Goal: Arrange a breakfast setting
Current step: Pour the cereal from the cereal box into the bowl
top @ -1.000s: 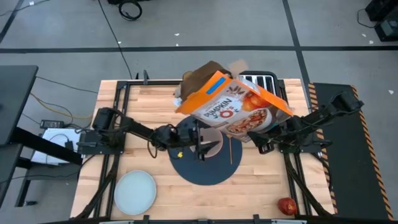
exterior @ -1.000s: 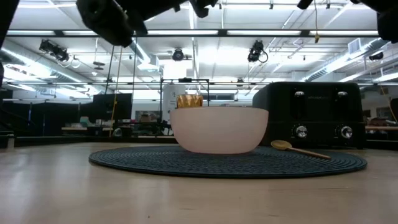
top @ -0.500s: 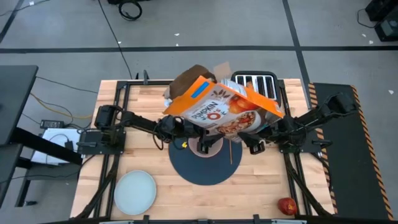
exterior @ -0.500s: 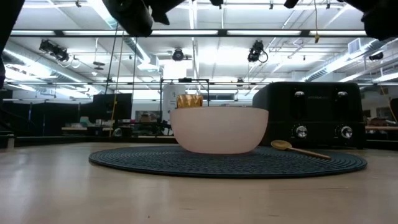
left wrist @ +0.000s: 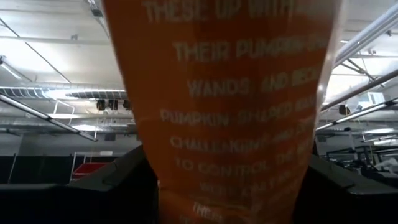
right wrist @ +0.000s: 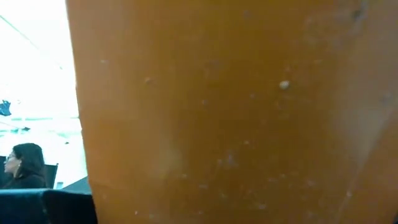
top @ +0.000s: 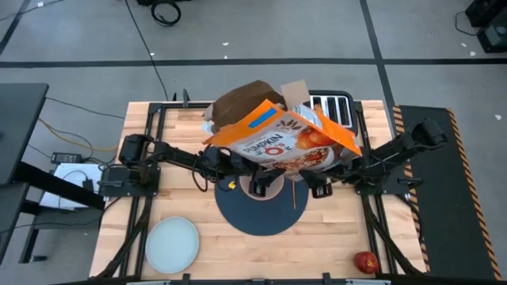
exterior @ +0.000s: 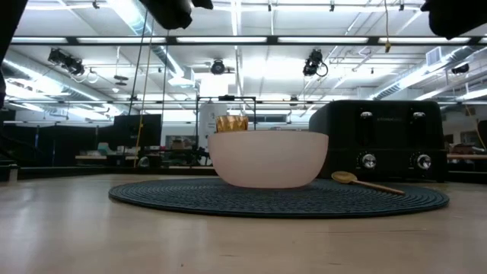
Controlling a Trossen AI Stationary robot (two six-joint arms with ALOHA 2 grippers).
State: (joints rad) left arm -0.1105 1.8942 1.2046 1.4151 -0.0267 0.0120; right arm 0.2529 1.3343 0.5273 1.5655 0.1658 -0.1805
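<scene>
cereal box (top: 281, 138) overhanging bowl (exterior: 268, 158), toaster (exterior: 380, 141) seemingly close behind, mat (top: 261, 218) front open

You are working in a lab hall: ceiling light strips (exterior: 228, 39), cables on grey floor (top: 166, 12), equipment racks behind.

an open cereal box (top: 277, 141) hangs tilted before a black toaster (top: 333, 106).

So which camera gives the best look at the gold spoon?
The low view: the gold spoon lies in full sight on the dark-blue mat, beside the pinkish bowl. From above, only its thin handle shows. Both wrist views miss it.
</scene>
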